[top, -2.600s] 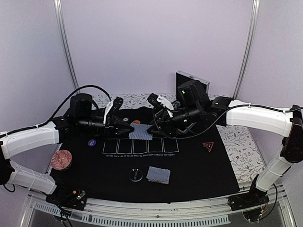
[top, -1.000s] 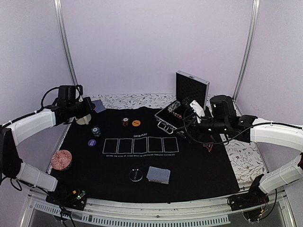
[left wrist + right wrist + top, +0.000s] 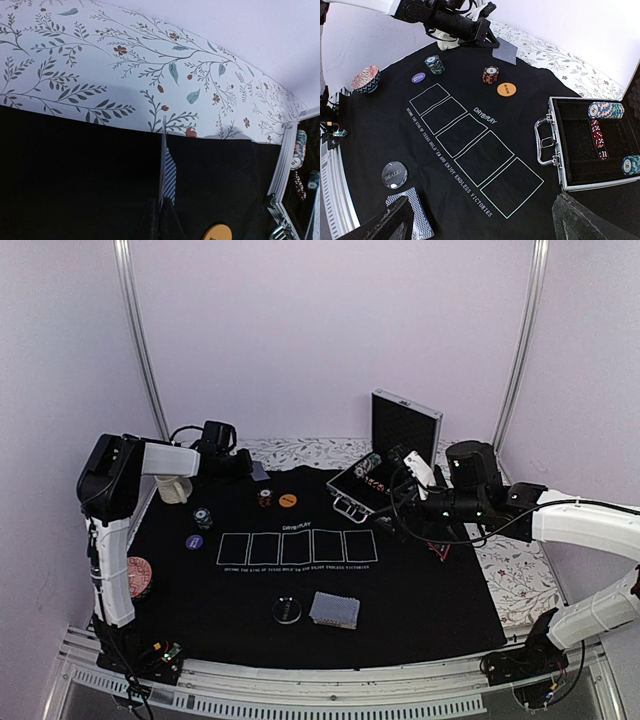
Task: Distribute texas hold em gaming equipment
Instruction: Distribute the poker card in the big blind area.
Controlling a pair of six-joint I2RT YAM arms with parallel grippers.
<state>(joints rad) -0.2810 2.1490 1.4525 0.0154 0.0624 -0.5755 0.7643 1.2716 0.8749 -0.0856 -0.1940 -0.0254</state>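
My left gripper [image 3: 249, 468] is shut on one grey-blue-backed playing card [image 3: 261, 472], held on edge just above the back of the black mat [image 3: 400, 610]. The left wrist view shows the card [image 3: 168, 170] pinched between the fingertips [image 3: 160, 215]; the right wrist view shows it too [image 3: 506, 51]. My right gripper [image 3: 397, 508] hovers open and empty over the mat's right side, by the case. On the mat lie an orange disc [image 3: 288, 500], a red chip stack [image 3: 265, 497], a green chip stack [image 3: 203, 517], a purple disc [image 3: 194, 540], a black-and-white dealer disc [image 3: 287, 610] and the card deck [image 3: 334, 610]. The triangle marker [image 3: 440, 551] is partly hidden by the right arm.
The open silver case [image 3: 350, 502] with chip rows stands at the back right, its lid upright. A cream mug [image 3: 175, 490] stands at the back left and a patterned bowl [image 3: 137, 575] at the mat's left edge. Five card outlines [image 3: 470, 145] cross the mat's middle.
My left gripper has moved a little right from beside the mug at the back left of the mat, still holding the card. The right arm has barely moved.
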